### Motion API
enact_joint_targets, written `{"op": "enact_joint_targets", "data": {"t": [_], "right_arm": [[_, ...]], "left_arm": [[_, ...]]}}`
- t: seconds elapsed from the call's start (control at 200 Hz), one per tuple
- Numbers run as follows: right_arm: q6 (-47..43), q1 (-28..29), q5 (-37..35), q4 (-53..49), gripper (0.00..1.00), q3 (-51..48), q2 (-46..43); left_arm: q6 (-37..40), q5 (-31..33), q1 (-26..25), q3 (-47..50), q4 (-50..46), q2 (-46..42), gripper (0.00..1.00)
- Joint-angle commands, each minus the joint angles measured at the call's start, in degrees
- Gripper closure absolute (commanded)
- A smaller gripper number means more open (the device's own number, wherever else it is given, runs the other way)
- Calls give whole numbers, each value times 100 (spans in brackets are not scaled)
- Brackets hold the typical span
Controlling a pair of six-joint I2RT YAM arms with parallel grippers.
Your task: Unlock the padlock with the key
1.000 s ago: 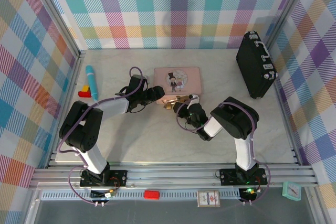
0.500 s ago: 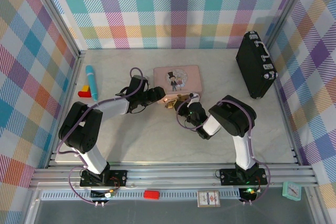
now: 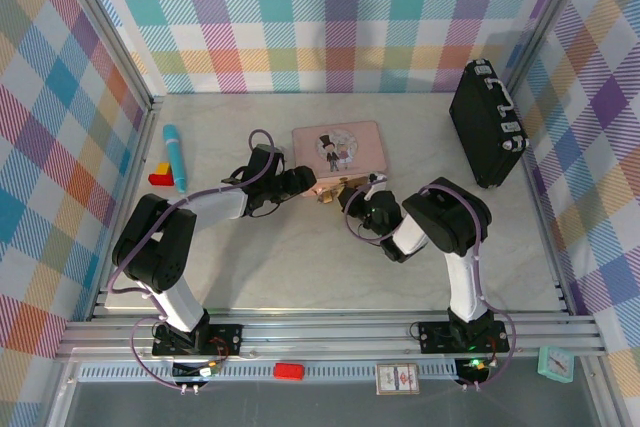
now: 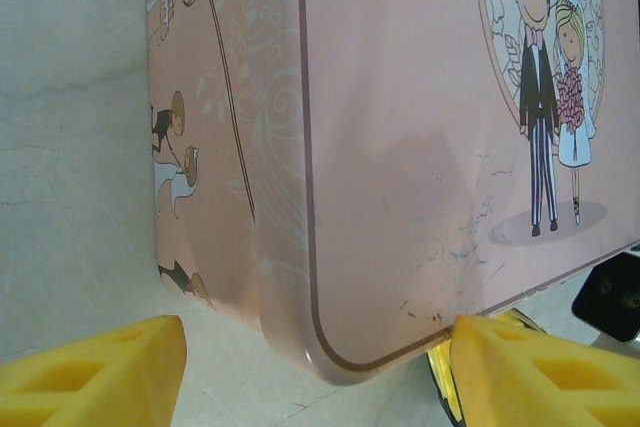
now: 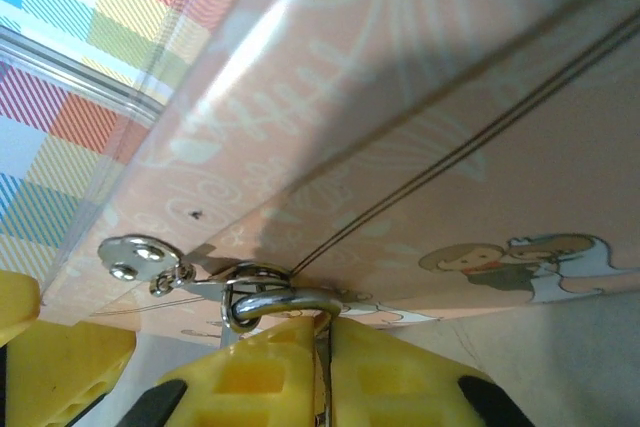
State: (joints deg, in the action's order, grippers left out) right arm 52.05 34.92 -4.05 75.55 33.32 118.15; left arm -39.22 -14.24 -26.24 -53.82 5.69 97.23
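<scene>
Right gripper (image 5: 322, 332) pinches tiny brass, silver-shackled padlock (image 5: 285, 296) at its fingertips, presumably steadying it. Left gripper (image 4: 315, 347), spread, straddles corner of pink illustrated tin (image 4: 400, 147), apparently bracing it.

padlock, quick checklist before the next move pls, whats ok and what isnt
1. The padlock has its shackle threaded through the clasp of the pink tin: ok.
2. The right gripper is closed right at the shackle: ok.
3. What it pinches, key or shackle: cannot tell; a thin silver edge sits between its fingers.
4. The left gripper is open, astride the tin's near corner: ok.
5. Lock opened: cannot tell, its body is hidden.
</scene>
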Motion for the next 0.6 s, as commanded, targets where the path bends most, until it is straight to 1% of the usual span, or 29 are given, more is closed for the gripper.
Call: {"op": "enact_joint_targets", "data": {"t": [0.0,0.175,0.215,0.275,0.38,0.595], "right_arm": [[44,-60,-7,505,89,-156,8],[62,-142,79,505,89,-239,-73],[53,-150,167,505,86,-225,-73],[26,-152,275,505,79,-209,-57],[74,-152,309,505,70,-189,10],[22,-156,391,384,69,121,184]], "left_arm": [[-51,163,-52,-129,-223,66,30],[-58,251,-57,-159,-275,76,30],[-76,240,-57,-155,-262,76,30],[-82,196,-57,-176,-244,84,30],[-68,141,-57,-270,-293,142,30],[69,121,-123,-595,-563,351,30]]}}
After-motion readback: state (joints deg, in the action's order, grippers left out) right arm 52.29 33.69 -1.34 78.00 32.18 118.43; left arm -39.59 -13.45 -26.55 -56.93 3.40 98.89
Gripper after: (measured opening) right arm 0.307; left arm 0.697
